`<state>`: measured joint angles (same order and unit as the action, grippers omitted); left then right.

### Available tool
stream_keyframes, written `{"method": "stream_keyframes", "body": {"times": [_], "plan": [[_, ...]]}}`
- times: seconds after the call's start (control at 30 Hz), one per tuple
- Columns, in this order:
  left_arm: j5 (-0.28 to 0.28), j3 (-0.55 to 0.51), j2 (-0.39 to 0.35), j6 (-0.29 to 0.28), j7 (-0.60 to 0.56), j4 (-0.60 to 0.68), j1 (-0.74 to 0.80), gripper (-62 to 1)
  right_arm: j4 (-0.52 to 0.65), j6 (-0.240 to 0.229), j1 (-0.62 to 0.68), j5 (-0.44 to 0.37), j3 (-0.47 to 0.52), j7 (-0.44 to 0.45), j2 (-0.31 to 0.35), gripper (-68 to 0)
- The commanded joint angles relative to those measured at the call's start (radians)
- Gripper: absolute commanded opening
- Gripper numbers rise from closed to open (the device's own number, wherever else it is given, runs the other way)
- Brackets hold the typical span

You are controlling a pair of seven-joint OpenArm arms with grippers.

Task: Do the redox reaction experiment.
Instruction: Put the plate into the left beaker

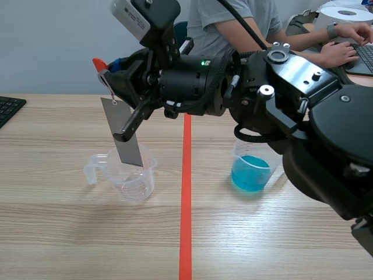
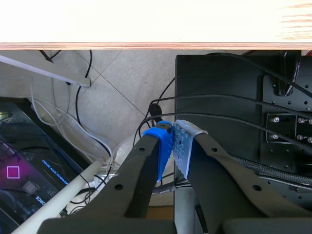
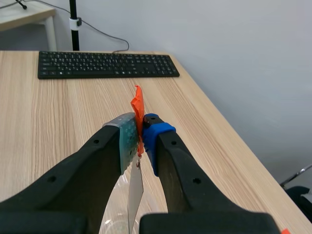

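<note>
Risk: strip (image 1: 131,150) hangs loose from an orange tab (image 3: 137,105) pinched in the right gripper (image 3: 140,130), so it may swing & clip the rim of the empty beaker (image 1: 133,178). That beaker is light clear plastic w/ handle and tips easily. Strip is flat, dull grey metal, its lower end at that beaker's mouth, seemingly just inside. Blue soln sits in a 2nd clear beaker (image 1: 250,172) across the tape line (image 1: 186,204). Left gripper (image 2: 173,141) is closed on nothing, below the surface (image 1: 58,221) edge.
</note>
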<state>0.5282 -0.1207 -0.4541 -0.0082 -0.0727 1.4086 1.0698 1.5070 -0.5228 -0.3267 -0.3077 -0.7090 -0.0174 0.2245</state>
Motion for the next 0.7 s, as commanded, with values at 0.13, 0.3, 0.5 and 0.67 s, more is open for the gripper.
{"method": "stream_keyframes", "body": {"times": [0.13, 0.3, 0.5, 0.67], "plan": [[0.003, 0.0, 0.002, -0.002, -0.01, 0.01, 0.013, -57.3, -0.074, 0.007, -0.025, 0.043, 0.008, 0.094, -0.003, -65.8], [0.003, 0.0, 0.002, -0.002, -0.01, 0.01, 0.013, -57.3, -0.149, 0.007, -0.025, 0.109, 0.008, 0.156, -0.02, -65.8], [0.003, 0.0, 0.002, -0.002, -0.01, 0.01, 0.013, -57.3, -0.196, 0.007, -0.025, 0.166, -0.015, 0.19, -0.031, -65.8], [0.003, 0.0, 0.002, -0.002, -0.01, 0.01, 0.013, -57.3, -0.196, 0.007, -0.025, 0.174, -0.026, 0.192, -0.031, -58.4]]}}
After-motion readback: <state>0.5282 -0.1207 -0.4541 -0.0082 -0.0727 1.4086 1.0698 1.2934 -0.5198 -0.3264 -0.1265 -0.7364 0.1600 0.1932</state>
